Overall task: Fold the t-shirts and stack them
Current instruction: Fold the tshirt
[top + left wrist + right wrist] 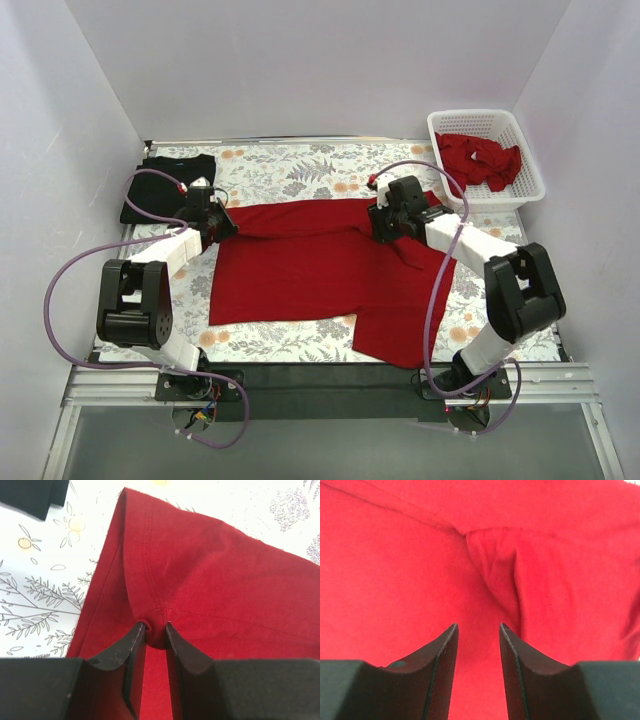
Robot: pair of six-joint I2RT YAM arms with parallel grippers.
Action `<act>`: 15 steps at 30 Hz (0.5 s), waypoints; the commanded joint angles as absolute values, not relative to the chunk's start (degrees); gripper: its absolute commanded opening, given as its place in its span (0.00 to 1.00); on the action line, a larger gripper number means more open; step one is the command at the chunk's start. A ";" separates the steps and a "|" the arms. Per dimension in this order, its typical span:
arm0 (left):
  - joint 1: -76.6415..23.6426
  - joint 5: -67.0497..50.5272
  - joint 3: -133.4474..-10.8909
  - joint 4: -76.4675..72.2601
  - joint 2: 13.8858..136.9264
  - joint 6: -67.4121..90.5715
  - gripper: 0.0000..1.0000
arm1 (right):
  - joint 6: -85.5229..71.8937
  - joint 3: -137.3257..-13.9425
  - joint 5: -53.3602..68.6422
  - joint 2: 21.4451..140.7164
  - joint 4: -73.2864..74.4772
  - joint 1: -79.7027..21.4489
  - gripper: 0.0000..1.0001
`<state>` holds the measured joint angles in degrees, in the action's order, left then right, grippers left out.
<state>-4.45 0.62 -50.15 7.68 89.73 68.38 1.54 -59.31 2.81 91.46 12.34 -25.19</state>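
The spread red t-shirt [300,270] lay across the middle of the patterned table [300,165], its lower right part reaching toward the near edge.

The left end effector [156,632] was at the shirt's left edge. Its jaws were nearly closed and pinched a small bunched fold of the red cloth between the tips.

The right end effector [477,627] was over the shirt's upper right area. Its jaws were parted above a crease, with flat red cloth showing in the gap and nothing gripped.

A folded black t-shirt [165,185] lay at the far left corner, apart from the red one. A crumpled red t-shirt [480,160] sat inside the white basket [530,165] at the far right.
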 commanded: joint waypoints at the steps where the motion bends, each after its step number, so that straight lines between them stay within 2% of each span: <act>1: -4.57 0.09 -52.38 7.38 89.21 66.09 0.22 | 7.81 -64.15 1.14 95.17 10.98 -26.36 0.38; 15: -4.57 0.09 -52.29 7.38 89.03 65.30 0.22 | 13.88 -68.20 -7.91 103.62 11.08 -28.48 0.36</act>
